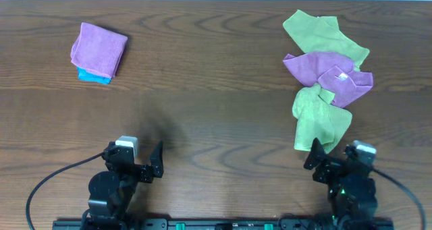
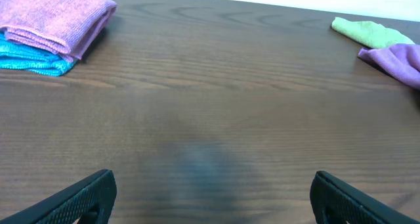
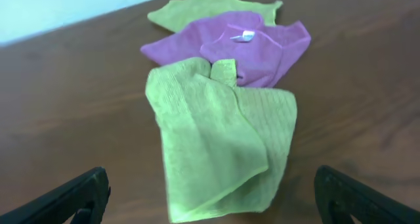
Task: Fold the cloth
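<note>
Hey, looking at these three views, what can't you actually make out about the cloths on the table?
- Blue cloth: overhead and left wrist, mostly under the folded purple cloth; only an edge shows.
- White tag: right wrist, too small to read.
- Far green cloth and near green cloth: overhead, the crumpled purple cloth covers the join; one piece or two, cannot tell.
- Crumpled purple cloth: left wrist, cut off by the right edge.

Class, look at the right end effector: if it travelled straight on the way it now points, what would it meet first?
Most likely the nearer green cloth just ahead of the right end effector, centred between its open fingers; the purple cloth lies beyond it.
</note>
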Available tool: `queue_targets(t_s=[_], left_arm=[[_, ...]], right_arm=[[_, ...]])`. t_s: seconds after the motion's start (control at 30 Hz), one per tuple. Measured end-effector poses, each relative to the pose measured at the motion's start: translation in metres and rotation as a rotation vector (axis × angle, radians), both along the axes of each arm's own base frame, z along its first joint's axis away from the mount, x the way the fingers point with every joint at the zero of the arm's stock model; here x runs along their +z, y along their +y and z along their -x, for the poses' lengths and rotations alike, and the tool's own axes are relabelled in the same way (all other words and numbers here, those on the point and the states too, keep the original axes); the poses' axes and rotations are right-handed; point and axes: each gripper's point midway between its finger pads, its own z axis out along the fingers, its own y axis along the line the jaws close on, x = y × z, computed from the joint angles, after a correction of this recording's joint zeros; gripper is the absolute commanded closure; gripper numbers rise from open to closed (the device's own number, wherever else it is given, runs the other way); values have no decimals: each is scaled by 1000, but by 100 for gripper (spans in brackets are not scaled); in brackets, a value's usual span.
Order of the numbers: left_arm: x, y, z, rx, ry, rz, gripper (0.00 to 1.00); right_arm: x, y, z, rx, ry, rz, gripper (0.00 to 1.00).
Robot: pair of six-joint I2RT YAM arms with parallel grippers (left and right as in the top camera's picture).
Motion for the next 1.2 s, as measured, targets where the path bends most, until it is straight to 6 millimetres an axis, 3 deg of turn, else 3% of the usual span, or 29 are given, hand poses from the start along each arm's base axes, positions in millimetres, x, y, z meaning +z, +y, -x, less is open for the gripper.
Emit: queue_targets(t_s=[0.3, 1.2], left_arm=[[0, 0, 0, 0, 0, 0, 5], [0, 0, 0, 0, 0, 0, 5]], right_arm=[[-40, 2, 1, 117, 103, 203, 1], [-40, 0, 2, 121, 109, 231, 1]])
